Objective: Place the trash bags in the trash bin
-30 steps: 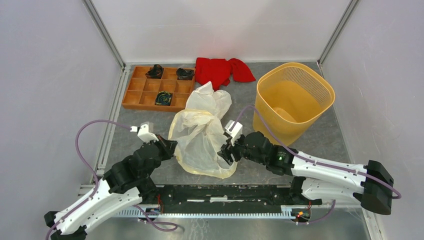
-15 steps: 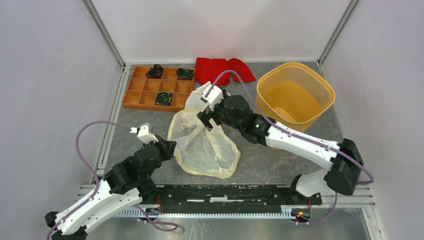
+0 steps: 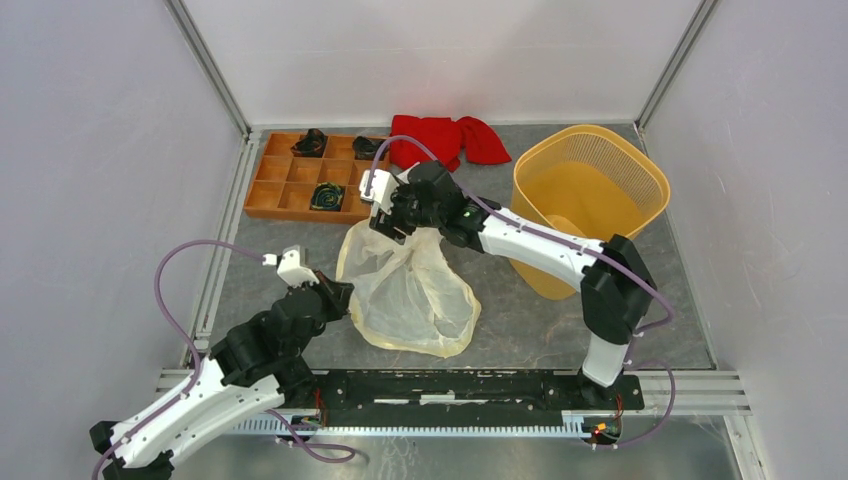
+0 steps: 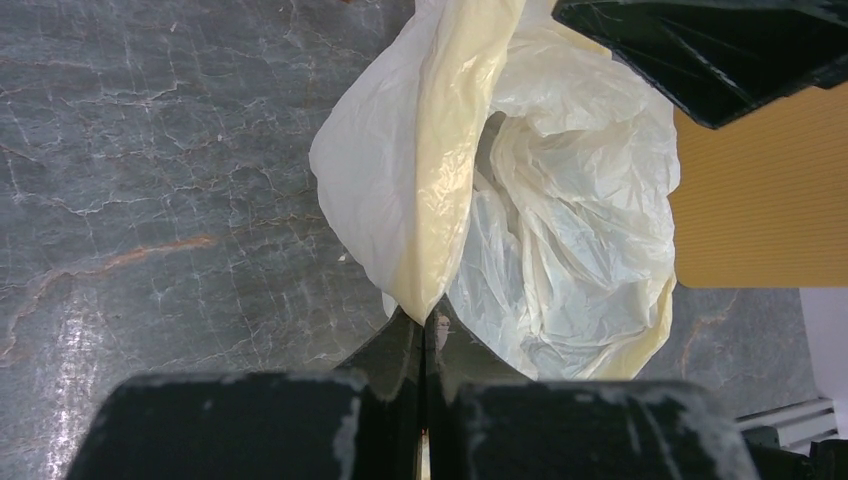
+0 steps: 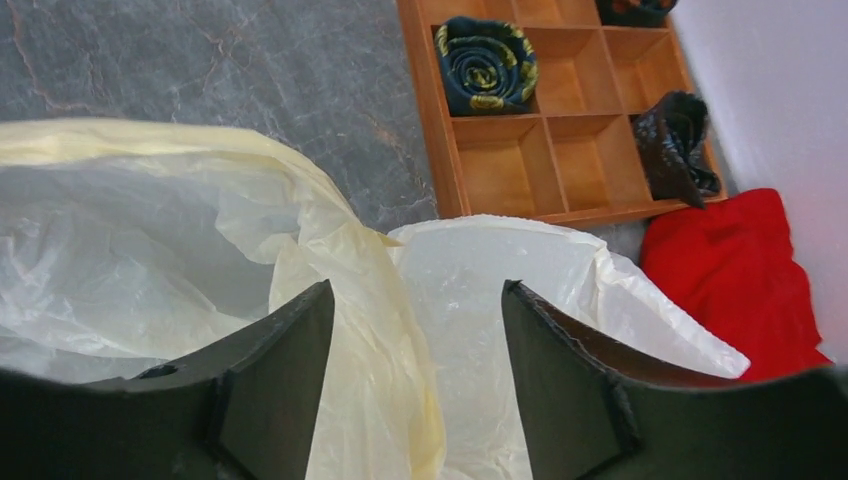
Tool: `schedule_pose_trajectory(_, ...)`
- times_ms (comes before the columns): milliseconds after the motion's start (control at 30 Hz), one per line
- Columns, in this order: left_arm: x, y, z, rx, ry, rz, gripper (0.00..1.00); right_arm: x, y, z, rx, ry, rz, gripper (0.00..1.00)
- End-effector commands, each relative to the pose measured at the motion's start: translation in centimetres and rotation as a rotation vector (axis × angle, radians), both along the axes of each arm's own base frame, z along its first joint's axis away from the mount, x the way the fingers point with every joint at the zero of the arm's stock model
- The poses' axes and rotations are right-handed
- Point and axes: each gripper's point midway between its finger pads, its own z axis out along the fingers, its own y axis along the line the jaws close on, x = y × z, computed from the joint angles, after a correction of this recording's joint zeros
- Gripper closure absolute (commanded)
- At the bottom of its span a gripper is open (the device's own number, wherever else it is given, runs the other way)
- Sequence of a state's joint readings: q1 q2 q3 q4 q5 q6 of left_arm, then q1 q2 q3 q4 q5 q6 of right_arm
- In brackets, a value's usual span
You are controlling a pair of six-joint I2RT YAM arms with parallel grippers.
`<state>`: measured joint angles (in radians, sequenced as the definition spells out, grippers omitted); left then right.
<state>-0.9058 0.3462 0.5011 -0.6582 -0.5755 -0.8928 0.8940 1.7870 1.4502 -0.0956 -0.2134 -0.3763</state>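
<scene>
The cream-white trash bag (image 3: 410, 290) lies crumpled on the grey table between the arms. My left gripper (image 3: 345, 297) is shut on the bag's left edge; in the left wrist view its tips (image 4: 428, 318) pinch a fold of the bag (image 4: 560, 200). My right gripper (image 3: 392, 222) is open, low over the bag's far end. In the right wrist view its jaws (image 5: 418, 300) stand either side of a raised fold of the bag (image 5: 480, 270). The yellow-orange mesh trash bin (image 3: 655, 185) stands upright at the right, apart from the bag; it also shows in the left wrist view (image 4: 750, 200).
A brown wooden compartment tray (image 3: 275, 185) with dark rolled items sits at the back left, close to the right gripper, and shows in the right wrist view (image 5: 560, 100). A red cloth (image 3: 440, 140) lies at the back middle. White walls enclose the table.
My right arm has swung from the bag's near right side to its far end by the tray, and now covers the bag's upper part. The left gripper has kept its hold.
</scene>
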Motion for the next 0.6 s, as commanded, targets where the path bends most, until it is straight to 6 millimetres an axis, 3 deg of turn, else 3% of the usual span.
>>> schedule_pose_trajectory(0, 0.6, 0.3, 1.4, 0.009, -0.031, 0.028, 0.98, 0.7, 1.5, 1.0, 0.038, -0.001, 0.095, 0.35)
schedule_pose_trajectory(67, 0.6, 0.3, 1.5, 0.014, -0.026, 0.025, 0.98, 1.3, 1.7, 0.5, 0.034, 0.017, 0.103, 0.38)
schedule_pose_trajectory(233, 0.6, -0.2, 2.1, 0.031, -0.018, 0.001, 0.98, 1.0, 2.8, -1.2, 0.022, 0.067, 0.171, 0.34)
schedule_pose_trajectory(333, 0.9, -0.1, 2.7, 0.060, -0.025, 0.008, 0.98, 1.5, 3.0, -2.2, 0.015, 0.100, 0.144, 0.66)
schedule_pose_trajectory(400, 1.2, 0.2, 3.3, 0.058, -0.027, 0.037, 0.98, 2.2, 3.0, -1.2, 0.027, 0.133, 0.083, 0.92)
schedule_pose_trajectory(433, 1.3, 0.3, 3.8, 0.050, -0.032, 0.050, 0.97, 2.3, 2.6, -0.1, 0.041, 0.143, 0.042, 0.99)
schedule_pose_trajectory(533, 2.0, 0.2, 5.5, 0.033, -0.068, 0.072, 0.89, 2.4, -0.5, 3.6, 0.128, 0.153, -0.154, 1.00)
schedule_pose_trajectory(567, 2.3, 0.1, 6.1, 0.038, -0.090, 0.073, 0.86, 2.1, -1.8, 3.9, 0.150, 0.152, -0.205, 1.00)
